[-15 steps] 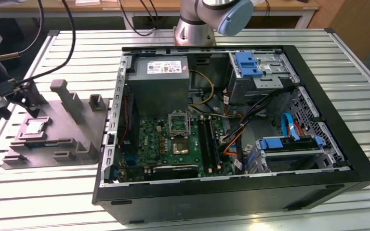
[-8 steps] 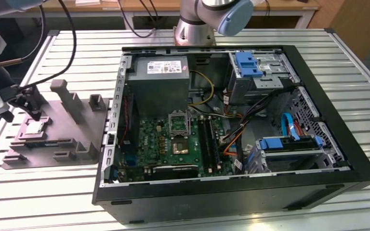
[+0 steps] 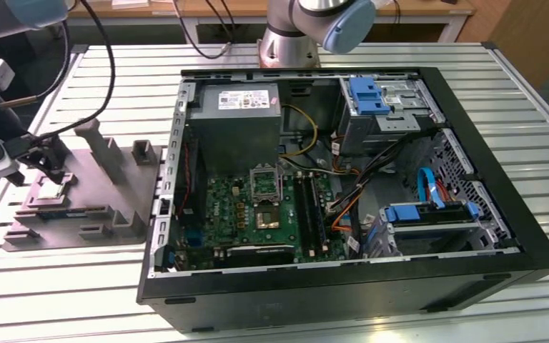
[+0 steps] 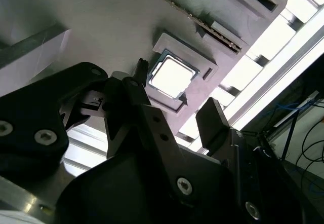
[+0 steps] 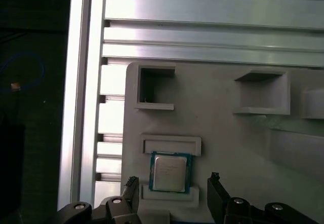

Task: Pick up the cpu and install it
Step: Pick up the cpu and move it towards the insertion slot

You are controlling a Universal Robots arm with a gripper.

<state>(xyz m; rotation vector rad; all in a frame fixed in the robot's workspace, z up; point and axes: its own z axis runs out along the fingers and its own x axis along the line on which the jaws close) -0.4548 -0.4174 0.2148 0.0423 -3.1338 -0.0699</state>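
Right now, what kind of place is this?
Probably a robotics lab or workshop: a robot arm stands at a slatted metal table beside an opened computer case, with a cpu parked on a grey holder.

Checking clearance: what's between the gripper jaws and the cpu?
Only bare grey plastic tray; in the first wrist view the black gripper's open jaws flank the small silvery square cpu.

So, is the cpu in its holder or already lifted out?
In. The cpu lies flat in its recess on the grey block; the gripper is open, a finger on each side.
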